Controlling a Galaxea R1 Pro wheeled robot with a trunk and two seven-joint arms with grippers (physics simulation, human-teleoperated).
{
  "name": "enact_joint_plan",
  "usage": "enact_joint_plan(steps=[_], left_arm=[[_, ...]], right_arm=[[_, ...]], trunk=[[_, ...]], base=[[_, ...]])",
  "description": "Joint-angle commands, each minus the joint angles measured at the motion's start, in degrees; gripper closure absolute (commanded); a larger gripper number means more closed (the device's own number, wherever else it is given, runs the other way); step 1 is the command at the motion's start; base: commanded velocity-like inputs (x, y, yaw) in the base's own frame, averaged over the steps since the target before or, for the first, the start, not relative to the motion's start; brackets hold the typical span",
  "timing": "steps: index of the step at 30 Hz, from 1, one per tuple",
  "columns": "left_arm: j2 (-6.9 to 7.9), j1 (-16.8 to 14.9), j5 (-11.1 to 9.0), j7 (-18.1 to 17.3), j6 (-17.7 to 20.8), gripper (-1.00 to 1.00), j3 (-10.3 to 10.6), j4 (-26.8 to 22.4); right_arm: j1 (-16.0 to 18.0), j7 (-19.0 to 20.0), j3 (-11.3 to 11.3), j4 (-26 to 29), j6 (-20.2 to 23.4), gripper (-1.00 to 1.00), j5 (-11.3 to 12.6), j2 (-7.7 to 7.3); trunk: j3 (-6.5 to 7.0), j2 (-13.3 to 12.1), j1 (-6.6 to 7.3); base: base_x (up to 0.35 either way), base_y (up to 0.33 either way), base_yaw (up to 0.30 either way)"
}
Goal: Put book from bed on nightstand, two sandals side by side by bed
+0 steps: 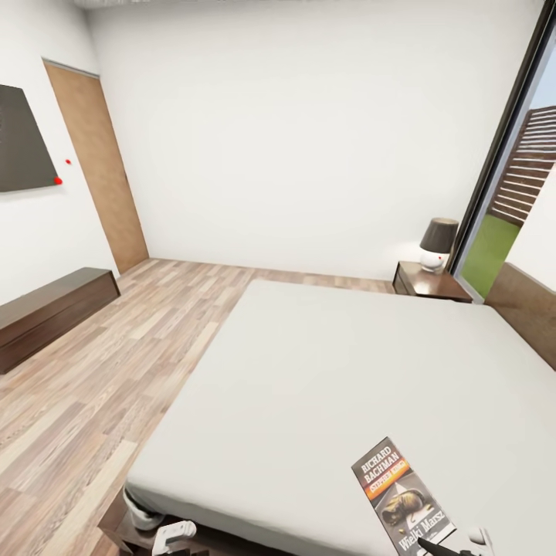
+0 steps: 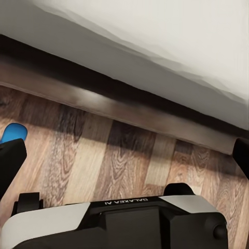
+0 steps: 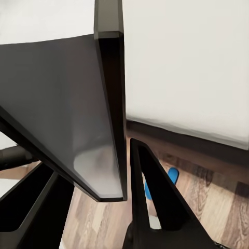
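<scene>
Book point(image 1: 403, 500): sat at 5 o'clock in the head view, over the near part of the bed point(image 1: 324, 371), cover up. Showed white "RICHARD BACHMAN" lettering, an orange band and a pale picture. Was pinched at its near short edge by the right end effector point(image 1: 452, 547), closed narrow on it. Appeared in the right wrist view as a dark glossy slab, edge-on and tilted, with one dark finger point(image 3: 155, 207) just beside its edge. Lay above pale mattress, dark frame and wood-plank floor point(image 1: 93, 401) there, with a blue sandal point(image 3: 173, 175) on the planks near the frame.

Left end effector point(image 2: 124, 153): hung wide apart and held nothing, with dark fingers point(image 2: 10, 166) at opposite edges of the left wrist view. Faced the floor beside the dark bed frame. Caught a blue sandal tip on the planks near one finger; could not tell whether the same sandal.

Nightstand point(image 1: 432, 284): stood at 3 o'clock beyond the far corner of the bed, with a dark-shaded lamp point(image 1: 439, 243) on top, beside the tall window point(image 1: 506, 162). Dresser point(image 1: 46, 313): stood at 9 o'clock against the wall. Wooden door point(image 1: 96, 170): stood at 10 o'clock.
</scene>
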State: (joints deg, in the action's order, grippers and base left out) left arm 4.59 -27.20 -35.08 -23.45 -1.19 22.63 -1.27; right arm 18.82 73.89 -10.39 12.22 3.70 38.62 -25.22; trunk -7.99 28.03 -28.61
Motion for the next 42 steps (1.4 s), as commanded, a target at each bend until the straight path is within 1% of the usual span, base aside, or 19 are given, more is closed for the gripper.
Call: enact_joint_plan(steps=[1, 20, 35, 42], left_arm=[[0.02, 0.0, -0.4, -0.2, -0.1, -1.00, 0.5, 0.0], [-0.01, 0.0, -0.4, -0.2, -0.1, -1.00, 0.5, 0.0], [-0.01, 0.0, -0.4, -0.2, -0.1, -1.00, 0.5, 0.0], [-0.02, 0.0, -0.5, -0.2, -0.1, -1.00, 0.5, 0.0]], right_arm=[[0.1, 0.1, -0.5, 0.0, 0.3, 1.00, 0.6, -0.04], [0.1, 0.1, -0.5, 0.0, 0.1, 1.00, 0.6, 0.00], [0.1, 0.2, -0.5, 0.0, 0.1, 1.00, 0.6, 0.00], [0.1, 0.2, -0.5, 0.0, 0.1, 1.00, 0.6, 0.00]], trunk=[[-0.01, 0.1, -0.03], [1.73, 0.1, -0.03], [1.88, 0.1, -0.03], [2.35, 0.1, -0.03]], base=[[0.000, 0.000, 0.000], [0.000, 0.000, 0.000], [0.000, 0.000, 0.000], [0.000, 0.000, 0.000]])
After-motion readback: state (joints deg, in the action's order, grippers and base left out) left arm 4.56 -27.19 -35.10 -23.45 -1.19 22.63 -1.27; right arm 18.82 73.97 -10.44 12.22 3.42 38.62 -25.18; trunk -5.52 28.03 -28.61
